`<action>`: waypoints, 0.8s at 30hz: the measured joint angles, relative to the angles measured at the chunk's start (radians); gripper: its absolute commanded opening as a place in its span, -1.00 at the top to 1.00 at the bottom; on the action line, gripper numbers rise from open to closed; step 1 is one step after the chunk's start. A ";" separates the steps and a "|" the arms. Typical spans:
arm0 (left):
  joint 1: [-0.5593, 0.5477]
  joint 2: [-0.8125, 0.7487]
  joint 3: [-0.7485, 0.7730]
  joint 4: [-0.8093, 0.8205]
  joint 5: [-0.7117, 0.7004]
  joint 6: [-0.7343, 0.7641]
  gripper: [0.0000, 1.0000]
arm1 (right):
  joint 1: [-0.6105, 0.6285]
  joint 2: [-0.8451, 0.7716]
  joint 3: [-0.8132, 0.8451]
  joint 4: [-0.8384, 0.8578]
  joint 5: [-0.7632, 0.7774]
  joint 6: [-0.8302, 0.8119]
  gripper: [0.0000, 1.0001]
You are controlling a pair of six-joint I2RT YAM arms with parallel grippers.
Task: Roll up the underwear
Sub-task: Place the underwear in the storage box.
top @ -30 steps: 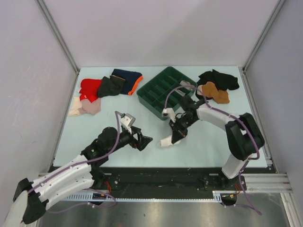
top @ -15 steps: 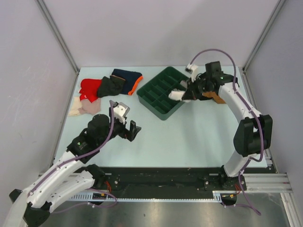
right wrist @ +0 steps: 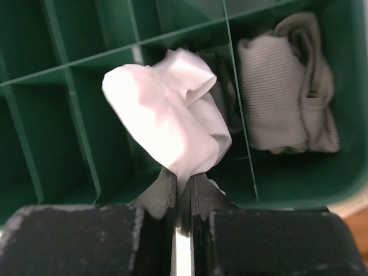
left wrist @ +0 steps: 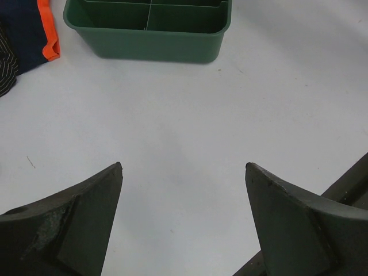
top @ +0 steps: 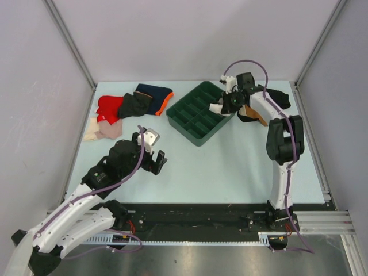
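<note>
The underwear [right wrist: 167, 123] is a small white bundle, pinched at its lower end in my shut right gripper [right wrist: 183, 172]. It hangs over a compartment near the right end of the green tray [right wrist: 69, 75]. From above, the right gripper [top: 223, 106] and the white underwear [top: 218, 107] are at the far right corner of the green tray [top: 192, 137]. My left gripper [top: 161, 161] is low over the bare table, left of centre. Its jaws [left wrist: 184, 165] stand wide apart with nothing between them, facing the tray [left wrist: 149, 43].
A rolled beige cloth [right wrist: 287, 98] fills the compartment to the right. Red [top: 109, 107], dark [top: 133, 105], navy-and-orange [top: 155, 95] and pink-beige [top: 103, 131] garments lie at the back left. Black [top: 270, 95] and tan-brown [top: 257, 113] garments lie at the back right.
My right arm lifted the underwear from the table's middle and carried it back over the tray. My left arm pulled back to the left, still open.
</note>
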 measured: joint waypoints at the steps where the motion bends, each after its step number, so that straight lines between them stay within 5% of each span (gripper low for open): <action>1: 0.000 0.000 0.000 0.000 0.000 0.001 -0.82 | 0.006 0.018 0.000 0.002 0.018 0.000 1.00; 12: 0.000 -0.003 0.000 -0.001 0.000 0.007 -0.82 | 0.049 0.085 0.052 0.020 0.131 -0.001 1.00; 24: 0.000 -0.003 0.000 -0.007 -0.001 0.007 -0.82 | -0.016 0.027 0.052 0.024 0.075 0.040 1.00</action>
